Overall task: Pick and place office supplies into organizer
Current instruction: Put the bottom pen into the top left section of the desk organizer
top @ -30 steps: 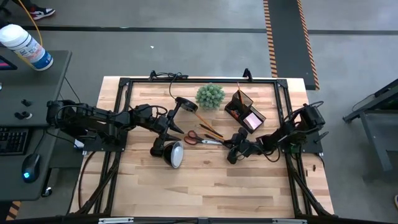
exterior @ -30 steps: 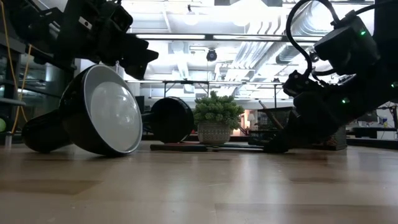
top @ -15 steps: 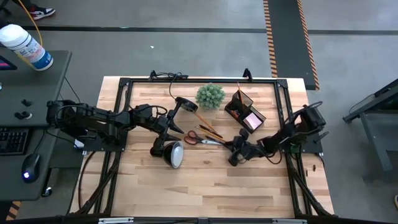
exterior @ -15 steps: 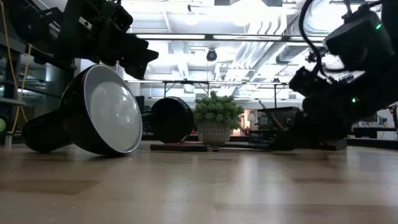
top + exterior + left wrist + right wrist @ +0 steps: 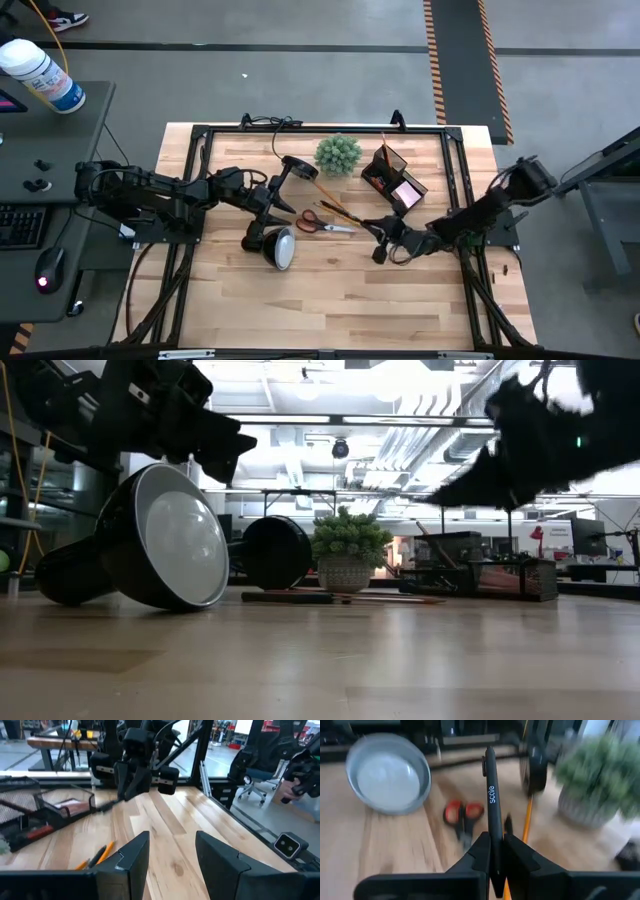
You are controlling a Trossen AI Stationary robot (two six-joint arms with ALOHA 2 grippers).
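My right gripper hangs above the table's middle right, shut on a dark pen with white lettering. Red-handled scissors and orange pencils lie flat on the wood just beyond it, toward the table's left. The dark organizer stands at the far right with a pink pad inside. My left gripper waits open over the table's middle left, beside the lamp, with nothing between its fingers. My right gripper pinches the pen's rear part between its two fingers. The pen lies along the fingers and sticks out well past their tips. The fingers come almost level from the table's right side, slanting a little down. The pen is lifted clear of the table.
A black desk lamp lies tipped over, its head on the wood at middle left and its round base farther back. A green plant stands at the far middle. Bare wood stretches along the near half of the table.
My right gripper has risen off the table with the pen, drifting slightly toward the right edge, and has tipped up toward level while rolling. The pen, down at the tabletop a second ago, now hangs clear of it.
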